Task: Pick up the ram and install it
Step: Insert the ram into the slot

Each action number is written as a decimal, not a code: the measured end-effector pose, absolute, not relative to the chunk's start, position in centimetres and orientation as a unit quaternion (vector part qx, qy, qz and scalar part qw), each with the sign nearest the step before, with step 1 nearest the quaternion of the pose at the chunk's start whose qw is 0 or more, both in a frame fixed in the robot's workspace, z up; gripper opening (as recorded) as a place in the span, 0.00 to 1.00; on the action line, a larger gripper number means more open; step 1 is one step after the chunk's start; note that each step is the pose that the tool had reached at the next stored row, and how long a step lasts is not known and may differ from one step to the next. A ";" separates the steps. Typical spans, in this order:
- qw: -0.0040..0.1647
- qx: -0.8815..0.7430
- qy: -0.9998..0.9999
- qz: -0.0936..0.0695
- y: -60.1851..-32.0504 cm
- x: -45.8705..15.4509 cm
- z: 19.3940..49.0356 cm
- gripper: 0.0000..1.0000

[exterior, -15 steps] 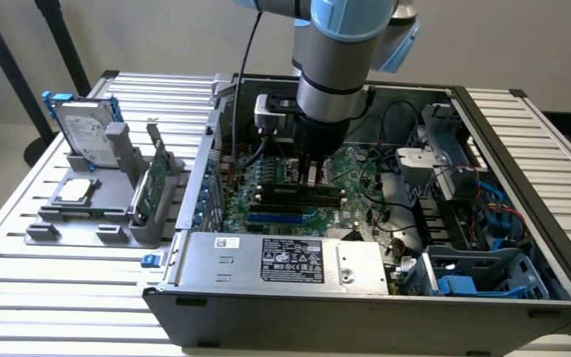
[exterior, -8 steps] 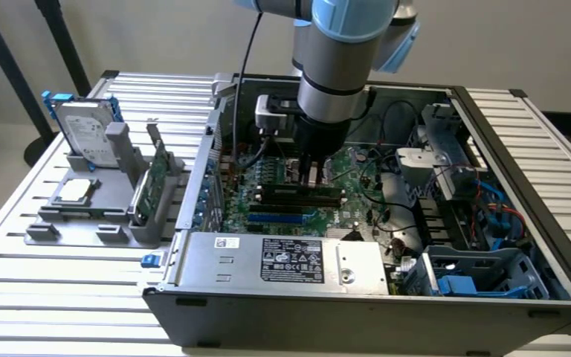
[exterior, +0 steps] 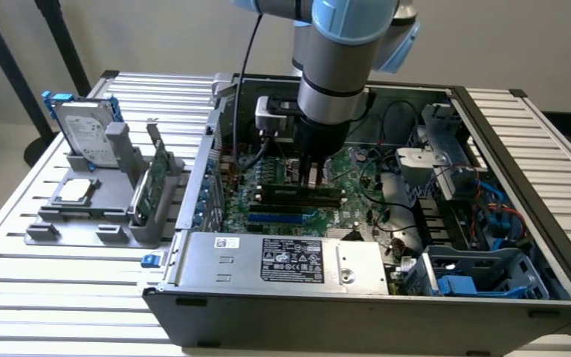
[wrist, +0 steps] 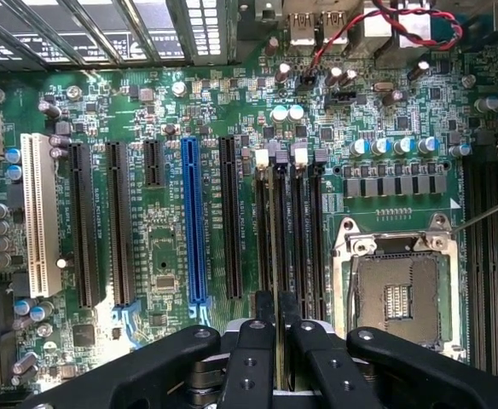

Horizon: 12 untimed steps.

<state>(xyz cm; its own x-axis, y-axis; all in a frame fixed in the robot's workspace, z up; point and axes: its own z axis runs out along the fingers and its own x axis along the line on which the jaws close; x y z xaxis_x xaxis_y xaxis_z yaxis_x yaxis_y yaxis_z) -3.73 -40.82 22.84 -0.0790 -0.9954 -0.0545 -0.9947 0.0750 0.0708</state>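
Exterior view: the gripper [exterior: 312, 177] is reaching down into the open computer case [exterior: 523, 223], over the motherboard's [exterior: 265, 195] memory slots.

Wrist view: the fingers [wrist: 264, 311] are clamping the ram [wrist: 278, 247], which is standing edge-on in a memory slot [wrist: 303, 230] beside the CPU socket [wrist: 398, 294].

Pale plain wall [exterior: 166, 37] behind; ribbed metal counter [exterior: 57, 282]; dark stand legs [exterior: 8, 52] at exterior view's left.

The exterior view looks down from above onto the open computer case [exterior: 365, 297]; the wrist view faces its motherboard [wrist: 164, 111] closely.
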 end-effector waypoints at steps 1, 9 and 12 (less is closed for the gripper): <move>0.004 0.679 -0.733 -0.045 -40.8 -3.7 22.8 0.14; 0.004 0.679 -0.733 -0.045 -41.0 -3.7 22.3 0.14; 0.004 0.679 -0.733 -0.045 -41.0 -3.7 22.2 0.14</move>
<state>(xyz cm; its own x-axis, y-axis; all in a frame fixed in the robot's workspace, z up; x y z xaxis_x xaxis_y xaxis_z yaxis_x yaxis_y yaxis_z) -3.71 -41.01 22.20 -0.0790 -0.9954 -0.0547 -0.9947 0.0750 0.0707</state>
